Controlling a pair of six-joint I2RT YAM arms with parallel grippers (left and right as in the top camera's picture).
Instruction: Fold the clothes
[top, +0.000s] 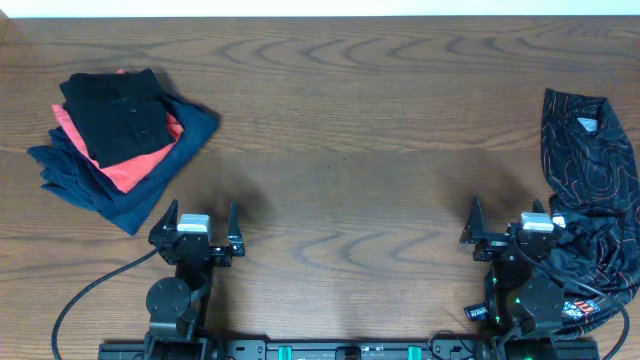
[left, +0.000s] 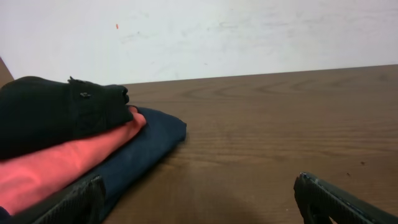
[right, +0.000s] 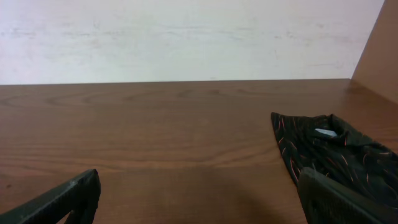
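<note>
A crumpled black garment with thin wavy red lines (top: 590, 190) lies at the table's right edge; it also shows in the right wrist view (right: 329, 149). A stack of folded clothes sits at the far left: a black shirt (top: 115, 115) on top, a coral one (top: 125, 165) under it, a navy one (top: 150, 185) at the bottom. The stack also shows in the left wrist view (left: 56, 118). My left gripper (top: 196, 222) is open and empty, right of the stack's near corner. My right gripper (top: 508, 222) is open and empty, just left of the patterned garment.
The wooden table (top: 340, 130) runs between the stack and the patterned garment. A white wall (right: 186, 37) stands behind the table's far edge. Cables trail near the arm bases (top: 80, 300).
</note>
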